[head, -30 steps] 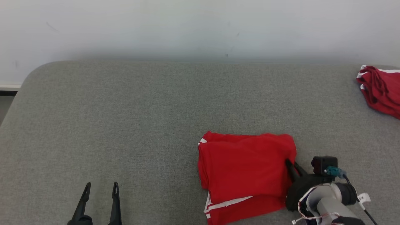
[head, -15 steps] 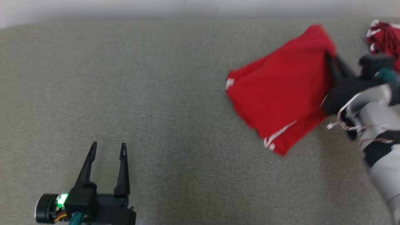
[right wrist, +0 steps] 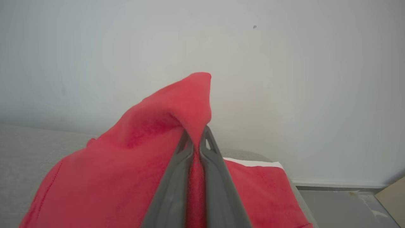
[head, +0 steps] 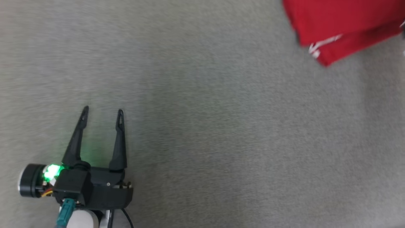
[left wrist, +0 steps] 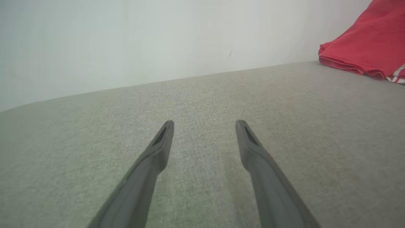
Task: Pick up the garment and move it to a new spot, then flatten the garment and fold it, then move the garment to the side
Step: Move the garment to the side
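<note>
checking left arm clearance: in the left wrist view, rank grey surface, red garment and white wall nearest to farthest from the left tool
1. grey surface, right under the left tool.
2. red garment, upper right, toward the surface's far edge.
3. white wall, behind that far edge.

Head overhead; wrists low; all share garment point(head: 332, 22).

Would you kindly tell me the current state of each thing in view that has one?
left gripper, open, holding nothing, over the grey surface.
right gripper, shut on the garment's edge.
garment, folded, one edge pinched and raised by the right gripper.
</note>
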{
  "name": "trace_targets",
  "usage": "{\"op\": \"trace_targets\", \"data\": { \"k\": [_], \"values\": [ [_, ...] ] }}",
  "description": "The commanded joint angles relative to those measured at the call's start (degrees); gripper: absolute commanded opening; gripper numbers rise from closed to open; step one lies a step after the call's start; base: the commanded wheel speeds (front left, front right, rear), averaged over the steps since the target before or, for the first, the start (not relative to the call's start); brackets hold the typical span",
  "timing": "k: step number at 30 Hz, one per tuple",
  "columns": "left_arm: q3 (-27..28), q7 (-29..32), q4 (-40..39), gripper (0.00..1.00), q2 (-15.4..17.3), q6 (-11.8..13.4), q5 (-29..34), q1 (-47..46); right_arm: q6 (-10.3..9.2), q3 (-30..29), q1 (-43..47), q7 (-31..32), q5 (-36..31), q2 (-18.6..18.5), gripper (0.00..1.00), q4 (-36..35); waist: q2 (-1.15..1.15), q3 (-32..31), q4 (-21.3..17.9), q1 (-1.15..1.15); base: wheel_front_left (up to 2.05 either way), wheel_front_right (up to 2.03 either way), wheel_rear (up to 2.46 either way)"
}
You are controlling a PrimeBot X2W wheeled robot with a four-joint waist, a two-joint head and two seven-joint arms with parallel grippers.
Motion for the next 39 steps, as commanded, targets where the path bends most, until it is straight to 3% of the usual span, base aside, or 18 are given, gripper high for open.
{"op": "trace_targets", "data": {
  "k": [1, 12, 20, 23, 24, 25, 26, 31, 39],
  "values": [
    [0.11, -0.17, -0.51, 1.0, 0.4, 0.22, 0.28, -0.76, -0.19, 0.26, -0.76, 0.12, 0.13, -0.55, 0.0, -0.4, -0.01, 4.96, -5.0, -0.01, 0.0, 0.0, 0.0],
    [-1.33, -0.12, -4.7, 1.0, 1.53, 1.01, 1.06, -1.06, -0.19, 0.32, -6.56, 5.22, 1.27, -10.11, 0.0, -1.59, -0.01, 8.79, -6.8, -0.01, 0.0, 0.0, 0.0],
    [-2.42, 0.19, -5.27, 1.0, 2.34, 1.31, 1.25, -2.69, -0.19, -0.01, -10.3, 5.98, -2.78, -13.84, 0.0, 4.57, -0.01, 11.68, -5.66, -0.01, 0.0, 0.0, 0.0],
    [-2.29, 0.23, -5.29, 1.0, 2.62, 1.65, 1.08, -3.0, -0.19, -0.79, -11.39, 7.22, -4.6, -13.13, 0.0, 8.93, -0.01, 12.27, -5.35, -0.01, 0.0, 0.0, 0.0],
    [-2.23, 0.23, -5.22, 1.0, 2.73, 1.83, 0.97, -3.08, -0.19, -0.79, -11.76, 7.65, -5.26, -12.77, 0.4, 10.07, -0.01, 12.35, -5.3, -0.01, 0.0, 0.0, 0.0],
    [-2.21, 0.24, -5.21, 1.0, 2.83, 2.0, 0.86, -3.1, -0.19, -1.16, -12.53, 7.26, -5.75, -12.49, 0.94, 10.78, -0.01, 12.41, -5.25, -0.01, 0.0, 0.0, 0.0],
    [-2.22, 0.24, -5.15, 1.0, 2.9, 2.14, 0.77, -3.18, -0.19, -1.37, -13.41, 5.91, -6.89, -12.7, 1.0, 11.12, -0.01, 12.44, -5.16, -0.01, 0.0, 0.0, 0.0],
    [-1.65, 0.23, -4.68, 1.0, 2.93, 2.89, -0.04, -2.7, -0.19, -2.43, -14.22, 0.01, -9.87, -11.35, 1.0, 12.18, -0.01, 10.92, -4.97, -0.01, 0.0, 0.0, 0.0],
    [0.48, 0.17, -4.83, 1.0, 2.96, 4.38, -1.85, 2.13, -0.19, -5.21, -9.71, -4.69, -9.84, -4.63, 1.0, 6.85, -0.01, 2.87, -5.0, -0.01, 0.0, 0.0, 0.0]
  ]
}}
